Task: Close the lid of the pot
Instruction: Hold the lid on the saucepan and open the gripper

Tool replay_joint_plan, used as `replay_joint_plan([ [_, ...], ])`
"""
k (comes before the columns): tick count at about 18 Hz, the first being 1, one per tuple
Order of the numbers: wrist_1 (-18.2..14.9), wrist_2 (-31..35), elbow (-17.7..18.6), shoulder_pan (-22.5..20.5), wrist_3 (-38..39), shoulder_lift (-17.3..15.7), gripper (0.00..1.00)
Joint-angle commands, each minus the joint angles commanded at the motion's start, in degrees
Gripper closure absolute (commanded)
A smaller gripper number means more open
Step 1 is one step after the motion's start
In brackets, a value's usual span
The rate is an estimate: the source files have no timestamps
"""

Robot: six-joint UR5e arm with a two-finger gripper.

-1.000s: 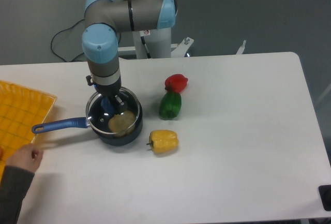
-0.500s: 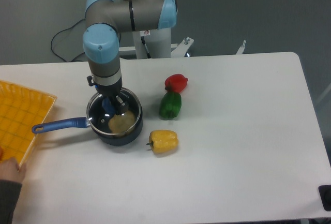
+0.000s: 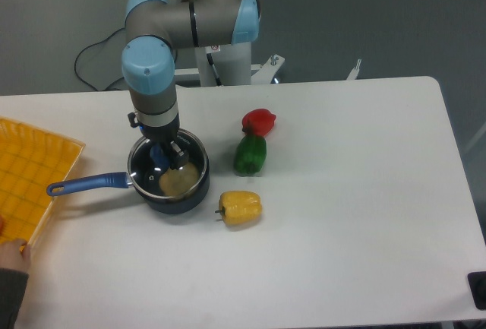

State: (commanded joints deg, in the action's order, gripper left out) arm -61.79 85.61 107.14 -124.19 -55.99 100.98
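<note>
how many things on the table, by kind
bell peppers: 3 (red, green, yellow)
pot: 1
lid: 1
orange tray: 1
total: 6

From my camera I cannot tell if the gripper (image 3: pixel 166 156) is closed on the blue knob (image 3: pixel 159 156) of the lid (image 3: pixel 168 166) or only stands around it; the arm's wrist (image 3: pixel 154 109) hides the jaws from above. The far part of the lid's rim is also behind the wrist. The yellowish thing (image 3: pixel 179 180) under the glass is too blurred to name. The orange tray (image 3: pixel 30 177) is cut by the left edge. A hand (image 3: pixel 11 251) at the lower left corner is mostly outside the picture.
</note>
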Motion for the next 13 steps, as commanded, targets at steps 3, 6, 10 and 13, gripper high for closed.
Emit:
replay_joint_plan([
  [3,0.35,0.09,0.00,0.00,0.00,0.09,0.58],
  [6,0.35,0.09,0.00,0.00,0.00,0.09,0.58],
  [10,0.35,0.09,0.00,0.00,0.00,0.35,0.54],
  [13,0.35,0.09,0.00,0.00,0.00,0.35,0.41],
])
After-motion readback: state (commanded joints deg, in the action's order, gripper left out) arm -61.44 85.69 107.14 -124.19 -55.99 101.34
